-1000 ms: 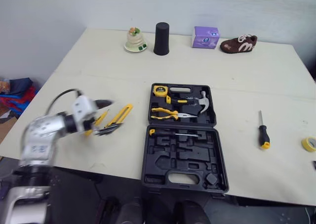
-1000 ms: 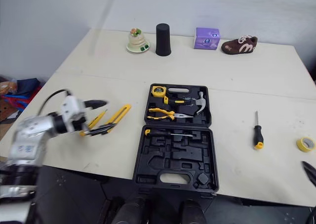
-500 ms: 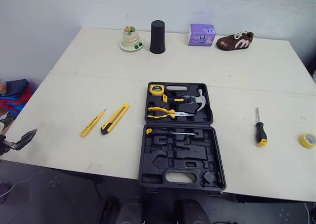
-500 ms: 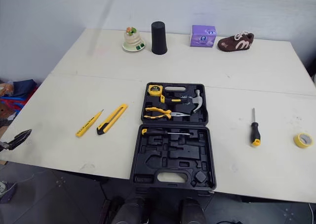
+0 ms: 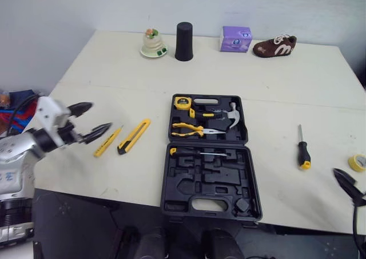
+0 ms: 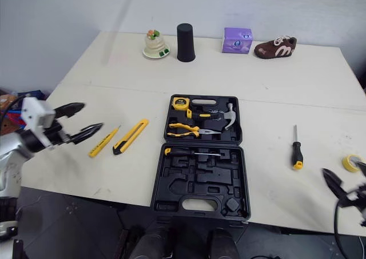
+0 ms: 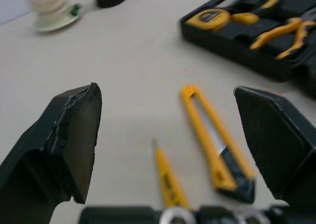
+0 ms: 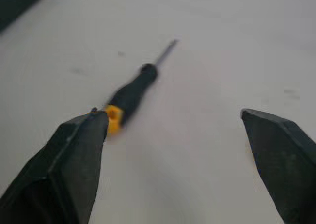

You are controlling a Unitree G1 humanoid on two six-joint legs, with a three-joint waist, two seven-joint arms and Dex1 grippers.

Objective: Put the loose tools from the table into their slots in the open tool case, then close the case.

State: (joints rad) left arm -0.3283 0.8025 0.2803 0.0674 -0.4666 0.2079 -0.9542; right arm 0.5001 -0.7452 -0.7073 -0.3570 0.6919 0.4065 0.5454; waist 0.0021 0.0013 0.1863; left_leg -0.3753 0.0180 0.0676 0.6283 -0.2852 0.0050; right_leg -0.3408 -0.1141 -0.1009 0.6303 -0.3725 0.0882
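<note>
Approaching the two yellow tools looks to be the step in hand; centre the left pincer (image 5: 99, 115) over the slim tester pen, fingers astride its width, and lower squarely so the adjacent utility knife (image 5: 134, 136) is not nudged; both lie on the desk (image 5: 114, 70), left of the open tool case (image 5: 211, 184). Left forearm enters from the near left; pincer spread wide, empty, tilted downward; right pincer (image 8: 173, 117), likewise open and empty, hovers near right, aimed at the screwdriver (image 5: 303, 150) lying right of the case.

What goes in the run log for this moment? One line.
left gripper open near slim tester pen | right gripper open near screwdriver | case open
</note>
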